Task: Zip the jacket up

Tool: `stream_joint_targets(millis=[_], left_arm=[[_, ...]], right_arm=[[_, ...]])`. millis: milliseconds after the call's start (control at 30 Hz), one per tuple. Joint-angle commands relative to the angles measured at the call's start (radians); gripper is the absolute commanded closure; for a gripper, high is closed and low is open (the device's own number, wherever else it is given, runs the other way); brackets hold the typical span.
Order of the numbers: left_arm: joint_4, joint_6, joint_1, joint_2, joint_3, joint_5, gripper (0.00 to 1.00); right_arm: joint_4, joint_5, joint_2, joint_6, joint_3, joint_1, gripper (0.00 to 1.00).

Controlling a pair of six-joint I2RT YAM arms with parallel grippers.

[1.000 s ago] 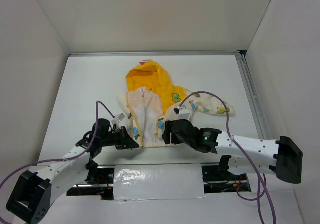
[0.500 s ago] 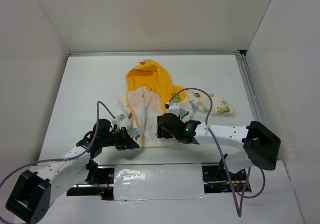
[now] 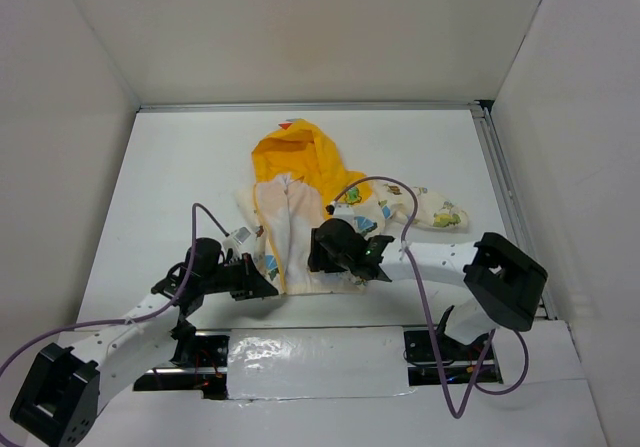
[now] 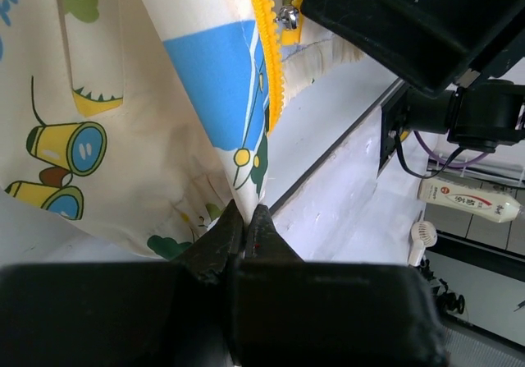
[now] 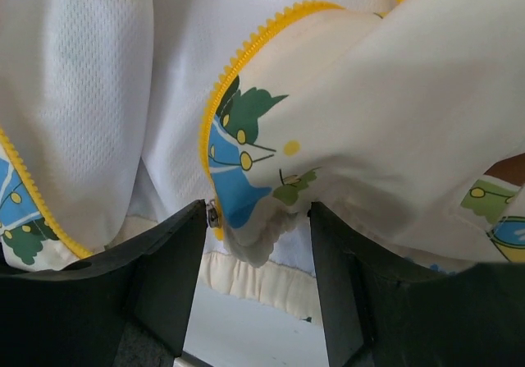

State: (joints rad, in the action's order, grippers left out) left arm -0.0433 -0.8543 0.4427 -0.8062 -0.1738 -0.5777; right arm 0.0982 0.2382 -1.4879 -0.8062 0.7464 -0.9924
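Observation:
The jacket (image 3: pixel 300 182) lies open on the white table, yellow hood at the far end, hem towards me. My left gripper (image 3: pixel 272 289) is shut on the hem corner of the left front panel (image 4: pixel 164 96), its fingertips (image 4: pixel 231 219) pinching the cream fabric just below the yellow zipper teeth (image 4: pixel 264 38). My right gripper (image 3: pixel 322 257) stands open over the hem of the other front panel (image 5: pixel 394 96). That panel's bottom corner hangs between its fingers. The small metal zipper slider (image 5: pixel 213 215) sits right beside the left finger (image 5: pixel 176 252).
One printed sleeve (image 3: pixel 440 212) stretches out to the right. A metal rail (image 3: pixel 505 202) runs along the table's right edge, and white walls close in the back and sides. A purple cable (image 3: pixel 400 192) arches over the right arm. A taped white sheet (image 3: pixel 315 362) covers the near edge.
My right arm has swung left and brought its gripper onto the hem of the right front panel, its jaws narrowing a little. The left gripper has kept its hold in place.

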Motion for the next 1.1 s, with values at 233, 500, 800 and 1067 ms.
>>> stream_joint_targets(millis=[233,500,800,1067], left_arm=[[0.013,-0.006,0.008,0.01,-0.027,0.004,1.0],[0.04,0.006,0.011,0.032,-0.044,0.018,1.0],[0.053,0.032,0.017,0.016,-0.177,-0.001,1.0],[-0.055,0.018,0.031,-0.21,-0.392,0.027,1.0]], right_arm=[[-0.032,0.052,-0.055,-0.063,0.03,-0.023,0.56],[-0.078,0.101,-0.035,-0.064,0.041,-0.025,1.0],[-0.389,-0.062,0.36,0.209,-0.22,0.006,1.0],[-0.361,-0.358,0.6,0.347,-0.248,0.089,1.0]])
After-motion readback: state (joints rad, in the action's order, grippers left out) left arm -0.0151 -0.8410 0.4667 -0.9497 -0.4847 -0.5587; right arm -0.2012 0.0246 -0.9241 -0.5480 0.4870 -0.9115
